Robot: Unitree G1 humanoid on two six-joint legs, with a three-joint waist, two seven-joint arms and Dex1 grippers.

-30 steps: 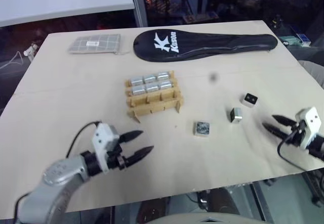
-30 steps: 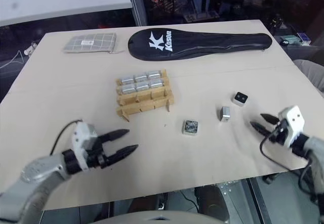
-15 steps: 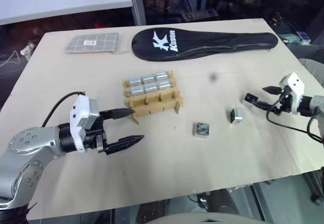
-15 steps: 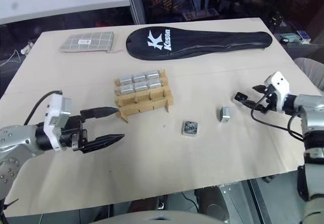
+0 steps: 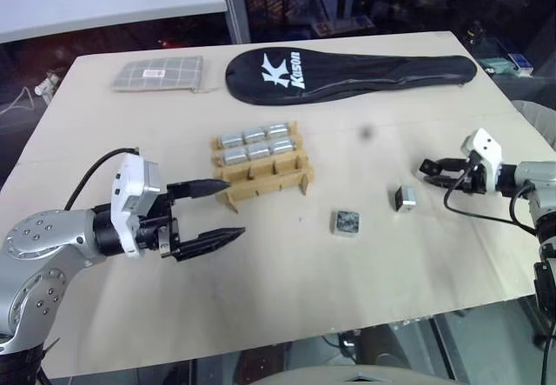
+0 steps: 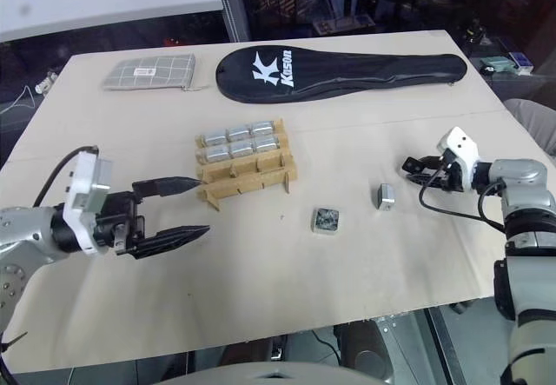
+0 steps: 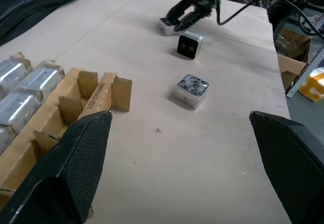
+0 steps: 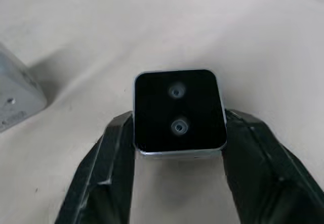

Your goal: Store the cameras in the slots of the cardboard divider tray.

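Head pair looks down — wrist views skim the table (image 5: 287,289).

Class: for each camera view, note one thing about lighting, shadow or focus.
Head views: even light on the table, dark surroundings beyond it. Left wrist view: the left gripper's open fingers loom dark and soft-edged; the speckled camera casts a faint shadow. Right wrist view: the black-faced camera is sharp between the right gripper's fingers.
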